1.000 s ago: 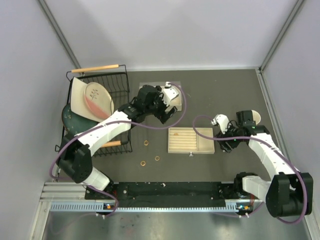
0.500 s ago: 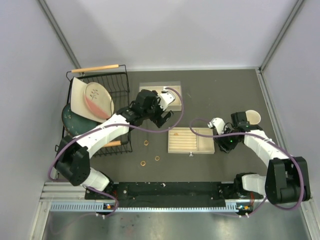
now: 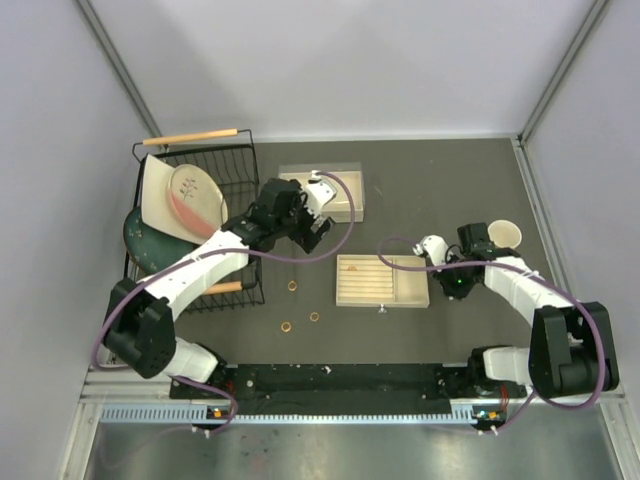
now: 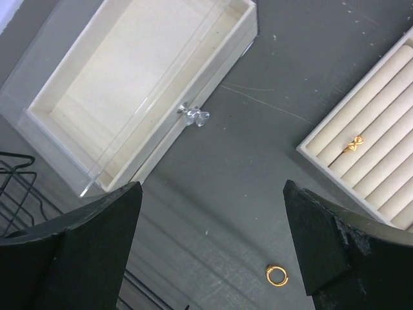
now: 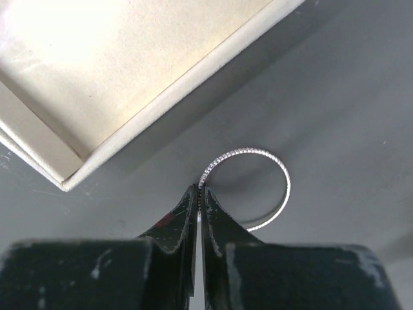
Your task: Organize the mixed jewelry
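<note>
The right wrist view shows my right gripper (image 5: 199,190) shut on the rim of the thin silver bracelet (image 5: 248,150). The hoop lies on the dark table just off a corner of the beige slotted tray (image 5: 148,103). From above, the right gripper (image 3: 455,285) sits at the tray's right end. Three small gold rings (image 3: 292,285) (image 3: 286,326) (image 3: 314,317) lie left of the tray. My left gripper (image 3: 310,232) hovers open above the table beyond them. One ring (image 4: 276,275) lies below it, near the right finger, untouched.
A clear-lidded beige box (image 3: 322,193) with a crystal knob (image 4: 194,115) stands behind the left gripper. The slotted tray (image 3: 383,280) holds a small gold bow piece (image 4: 352,144). A black dish rack (image 3: 195,225) with plates fills the left. A pale cup (image 3: 503,235) stands at the right.
My right gripper has closed on the bracelet's rim and moved slightly down. The left gripper, still open, has drifted left and nearer, away from the lidded box.
</note>
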